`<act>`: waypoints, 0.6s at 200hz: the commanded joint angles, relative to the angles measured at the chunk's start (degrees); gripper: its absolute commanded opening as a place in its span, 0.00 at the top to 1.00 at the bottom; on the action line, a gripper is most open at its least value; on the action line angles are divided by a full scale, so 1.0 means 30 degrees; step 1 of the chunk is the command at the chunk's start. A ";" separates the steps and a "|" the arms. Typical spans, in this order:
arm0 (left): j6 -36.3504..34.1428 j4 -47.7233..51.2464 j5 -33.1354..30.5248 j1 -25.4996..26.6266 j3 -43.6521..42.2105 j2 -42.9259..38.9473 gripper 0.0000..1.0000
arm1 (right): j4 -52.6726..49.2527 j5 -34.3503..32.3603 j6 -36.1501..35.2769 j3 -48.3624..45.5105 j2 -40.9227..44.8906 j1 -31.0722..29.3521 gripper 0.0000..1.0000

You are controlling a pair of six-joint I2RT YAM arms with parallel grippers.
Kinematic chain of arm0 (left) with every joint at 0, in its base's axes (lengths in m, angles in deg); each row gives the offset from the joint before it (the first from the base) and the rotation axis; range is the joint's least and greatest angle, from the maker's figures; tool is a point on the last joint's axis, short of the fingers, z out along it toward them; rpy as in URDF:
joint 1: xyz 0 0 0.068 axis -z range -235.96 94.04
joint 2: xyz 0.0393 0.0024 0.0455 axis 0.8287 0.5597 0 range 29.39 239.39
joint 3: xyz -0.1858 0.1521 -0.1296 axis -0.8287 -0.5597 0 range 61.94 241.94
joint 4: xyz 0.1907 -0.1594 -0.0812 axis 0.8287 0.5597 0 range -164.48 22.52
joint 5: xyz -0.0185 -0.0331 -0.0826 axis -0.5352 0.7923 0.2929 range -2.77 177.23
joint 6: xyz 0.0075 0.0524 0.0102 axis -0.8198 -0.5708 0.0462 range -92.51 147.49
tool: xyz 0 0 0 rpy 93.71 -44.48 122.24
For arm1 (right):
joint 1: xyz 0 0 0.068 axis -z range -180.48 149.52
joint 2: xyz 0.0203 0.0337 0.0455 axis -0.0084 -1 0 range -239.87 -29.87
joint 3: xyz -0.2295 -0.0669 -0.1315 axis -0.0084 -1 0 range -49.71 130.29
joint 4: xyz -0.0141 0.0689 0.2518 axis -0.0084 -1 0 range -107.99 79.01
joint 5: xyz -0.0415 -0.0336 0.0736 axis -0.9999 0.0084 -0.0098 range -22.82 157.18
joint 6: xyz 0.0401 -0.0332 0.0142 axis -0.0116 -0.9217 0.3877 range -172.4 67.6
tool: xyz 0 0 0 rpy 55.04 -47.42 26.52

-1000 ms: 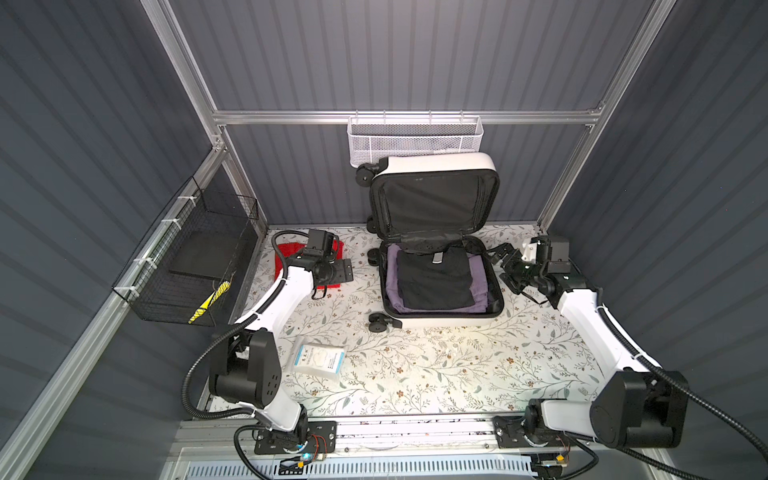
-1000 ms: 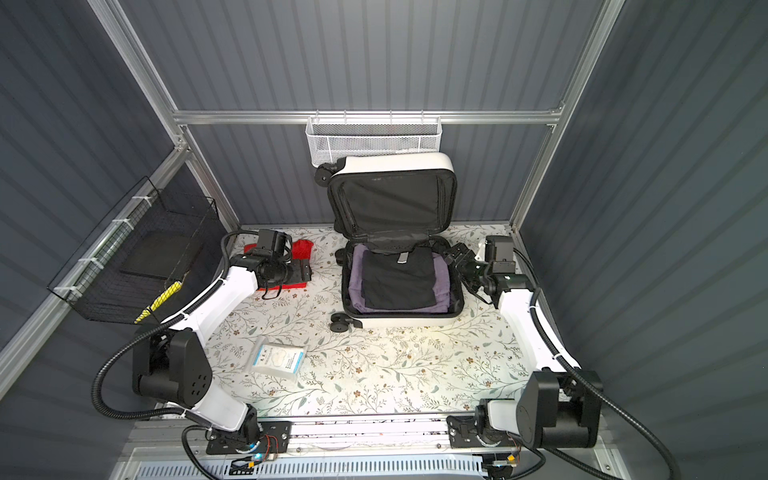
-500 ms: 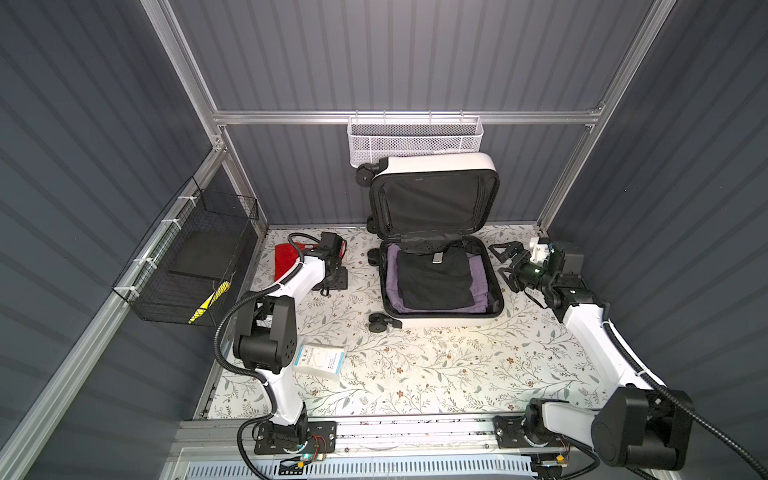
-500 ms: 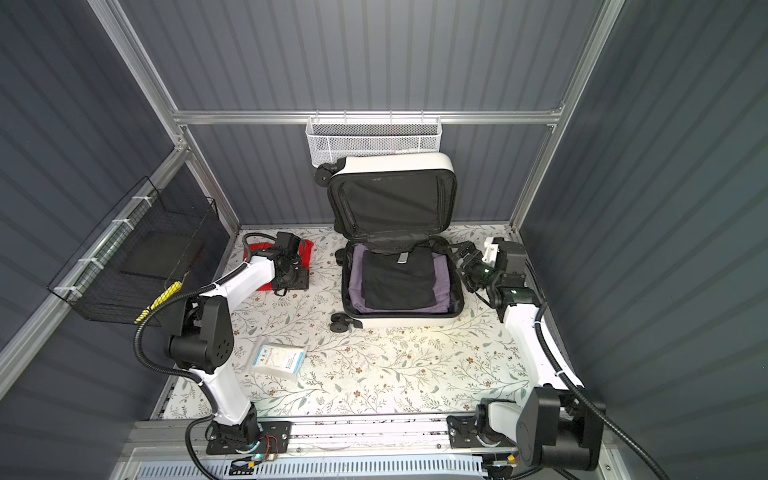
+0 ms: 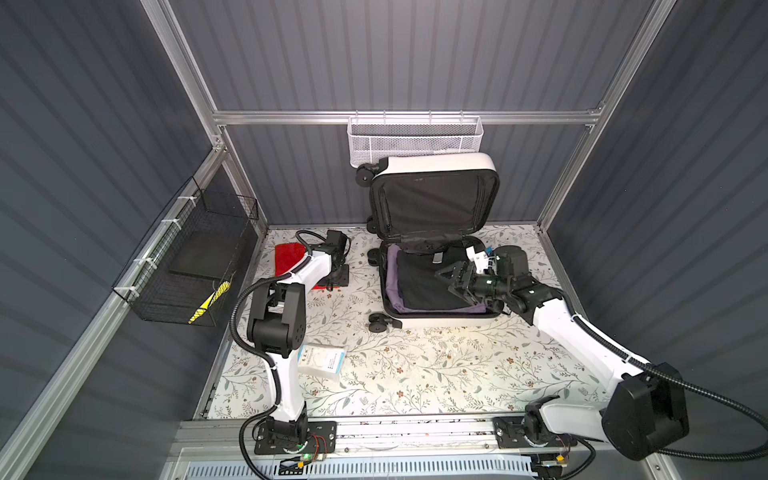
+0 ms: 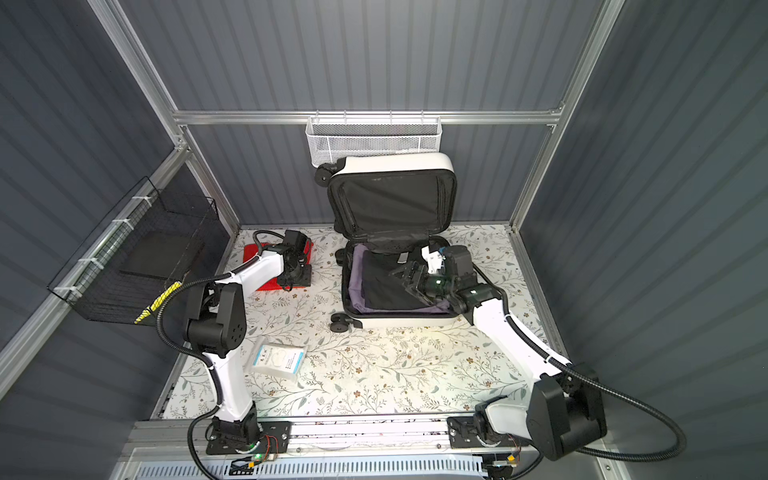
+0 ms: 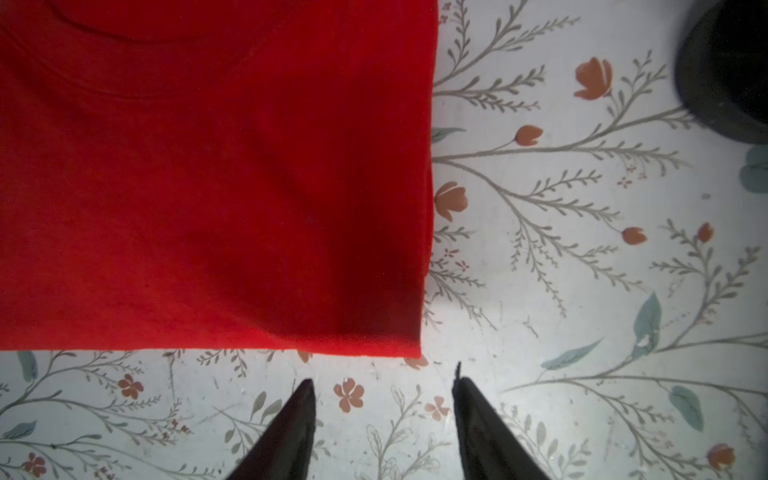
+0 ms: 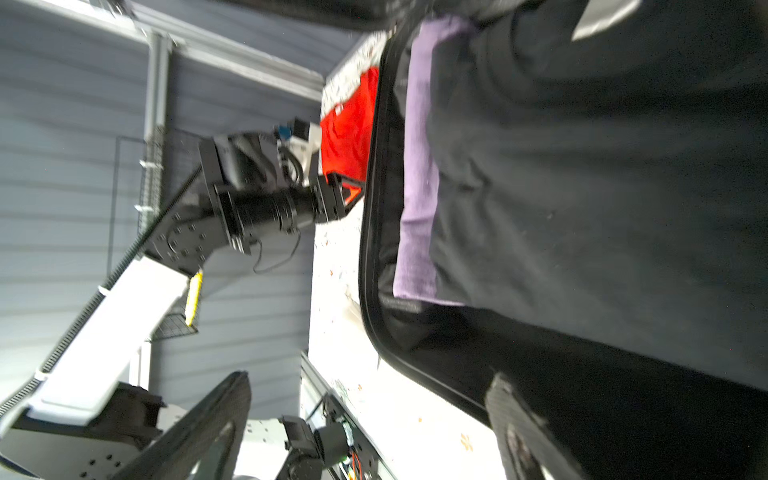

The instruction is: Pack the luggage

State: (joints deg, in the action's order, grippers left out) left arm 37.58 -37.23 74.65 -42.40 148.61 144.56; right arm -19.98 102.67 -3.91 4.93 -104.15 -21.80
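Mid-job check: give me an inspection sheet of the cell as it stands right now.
Surface: floral table, no spills seen.
Job's things: luggage open, lid upright at the back wall; black garment over purple garment inside. Red cloth folded on the table, left of it.
Clutter: white packet near the left arm's base.
Hands: left hand open, empty, just short of the red cloth's edge; right hand open, empty, over the open luggage.
Cables: black conduit along each arm; no snag seen.
Surroundings: white mesh basket on the back rail; black wire basket on the left wall, yellow item inside.
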 commanded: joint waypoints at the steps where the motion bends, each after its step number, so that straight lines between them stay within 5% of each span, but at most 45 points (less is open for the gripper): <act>1: -0.0455 0.0093 -0.0154 0.0077 0.0632 0.0608 0.49 | -0.1105 -0.1074 -0.1017 0.1012 -0.0245 -0.1334 0.10; 72: -0.0521 0.0079 -0.0118 0.0079 0.1226 0.1873 0.51 | -0.1842 -0.2338 -0.1342 0.1841 -0.1368 -0.3856 0.12; 120: -0.0612 0.0085 -0.0047 0.0078 0.1363 0.2270 0.76 | -0.2309 -0.2594 -0.1498 0.2474 -0.1728 -0.4055 0.13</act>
State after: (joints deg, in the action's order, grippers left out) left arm 36.55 -37.47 74.56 -42.40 150.95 150.22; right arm -25.60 95.78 -7.21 9.60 -108.89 -33.58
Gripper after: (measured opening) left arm 0.294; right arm 0.875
